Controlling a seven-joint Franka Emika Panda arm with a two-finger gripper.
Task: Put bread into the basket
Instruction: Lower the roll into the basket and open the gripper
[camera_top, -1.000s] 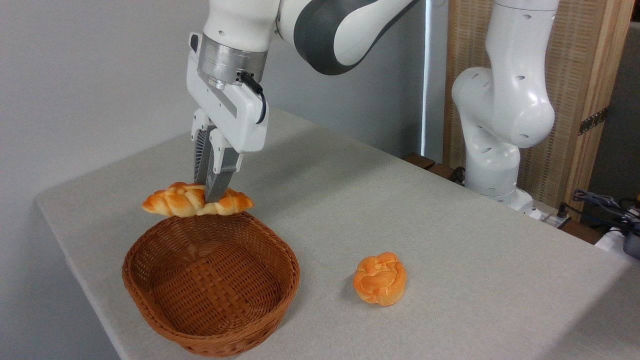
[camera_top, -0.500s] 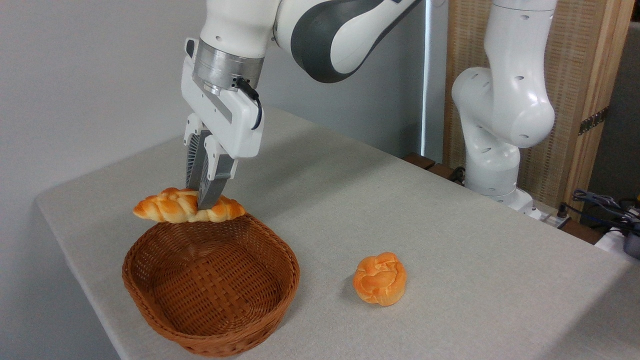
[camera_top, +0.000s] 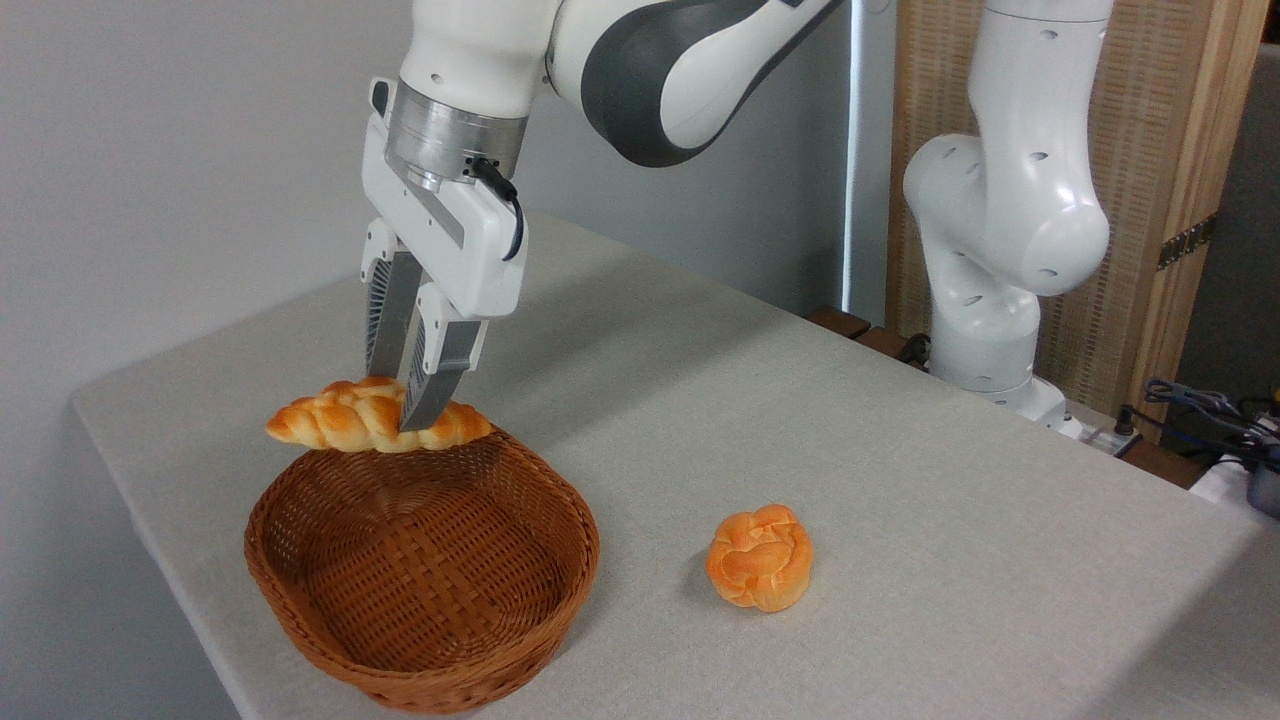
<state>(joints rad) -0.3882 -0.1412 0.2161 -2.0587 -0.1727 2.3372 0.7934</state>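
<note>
The bread, a long braided golden-orange loaf, is level just above the far rim of the basket. My gripper points down from above and is part open at the loaf's middle, with one grey finger in front of it. The basket is an oval reddish-brown wicker one, and nothing lies inside it. It stands near the table's front left edge.
A round knotted orange bun lies on the table to the right of the basket. The arm's white base stands at the table's far right edge. Cables lie beyond it.
The gripper has carried the loaf a little to the left, and in the last half second has opened partway. The basket and bun have not moved.
</note>
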